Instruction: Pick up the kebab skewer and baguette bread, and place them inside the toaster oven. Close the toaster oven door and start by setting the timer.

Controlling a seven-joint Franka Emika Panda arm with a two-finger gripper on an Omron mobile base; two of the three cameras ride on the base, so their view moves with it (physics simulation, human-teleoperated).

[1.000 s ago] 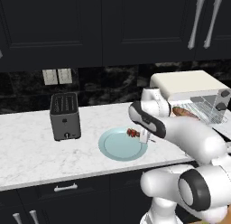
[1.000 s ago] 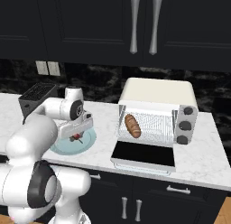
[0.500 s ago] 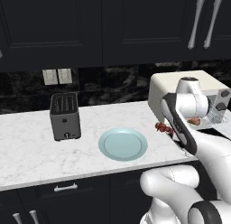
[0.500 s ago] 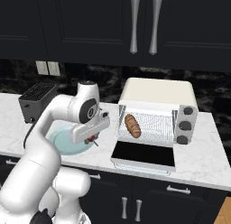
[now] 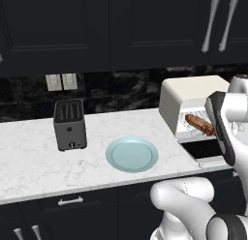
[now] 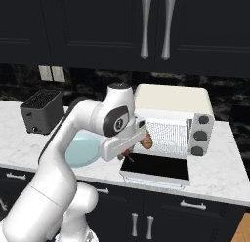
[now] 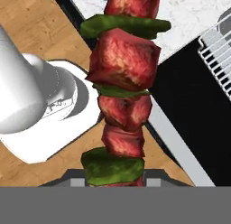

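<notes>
My gripper [image 6: 126,153] is shut on the kebab skewer [image 7: 122,78], red meat chunks with green pieces between them, which rises right in front of the hand camera. It hangs over the left edge of the toaster oven door [image 6: 156,169], which lies folded down flat with its dark glass [image 7: 189,110] up. The cream-white toaster oven [image 6: 172,102] stands open. The baguette bread [image 6: 146,141] lies on its wire rack [image 7: 219,47], also visible from the left [image 5: 199,124]. My forearm [image 5: 222,127] crosses the oven's front.
A pale blue plate [image 5: 131,154] lies bare on the marble counter, left of the oven. A dark grey slot toaster [image 5: 70,125] stands further left. Three knobs [image 6: 200,136] run down the oven's right side. Dark cabinets hang above.
The arm has swung right from above the plate to the front of the open oven, carrying the kebab skewer. The plate is now bare.
</notes>
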